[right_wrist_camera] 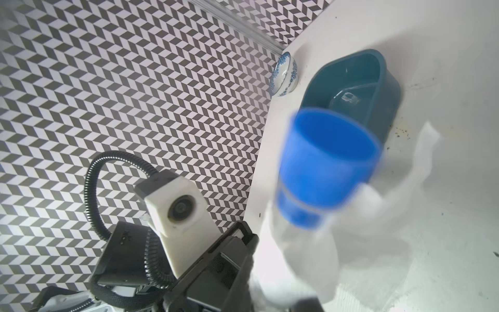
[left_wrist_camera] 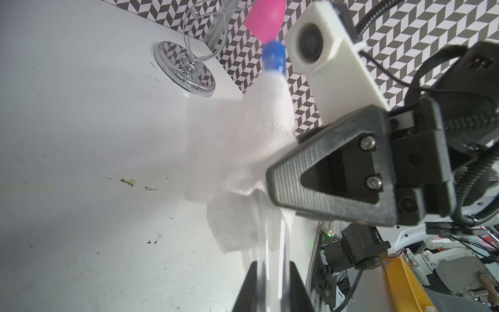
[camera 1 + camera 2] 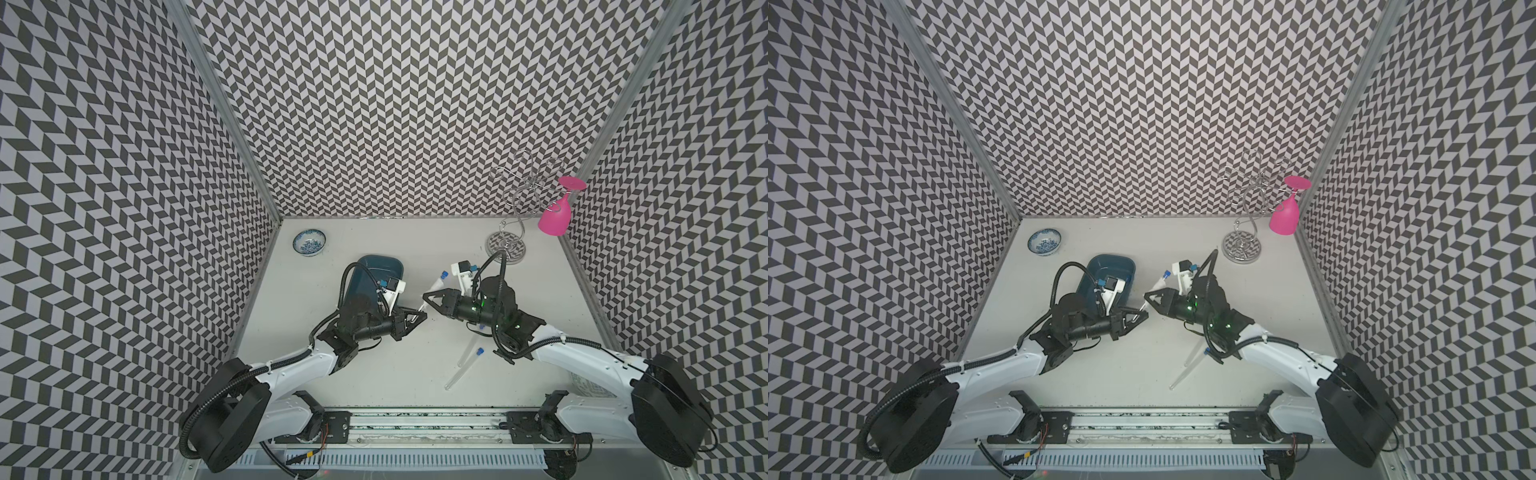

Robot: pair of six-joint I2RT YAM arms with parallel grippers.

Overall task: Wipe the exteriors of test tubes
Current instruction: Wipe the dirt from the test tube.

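Here both arms reach inward, elbows out, tips nearly meeting above the counter (image 3: 395, 374). The left gripper (image 3: 420, 318) is clenched on the slanted tube's (image 3: 443, 275) lower end; the right gripper (image 3: 427, 296) pinches the wipe (image 2: 251, 140) around it. The bin (image 3: 361, 274) sits just behind the left arm, spare tubes (image 3: 464, 369) lie beside the right, and the near edge is open.

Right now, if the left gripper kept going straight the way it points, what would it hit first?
Probably the right gripper, just ahead of the left gripper and pinching the white wipe around the test tube. Heights are unclear from above, so it could narrowly miss.
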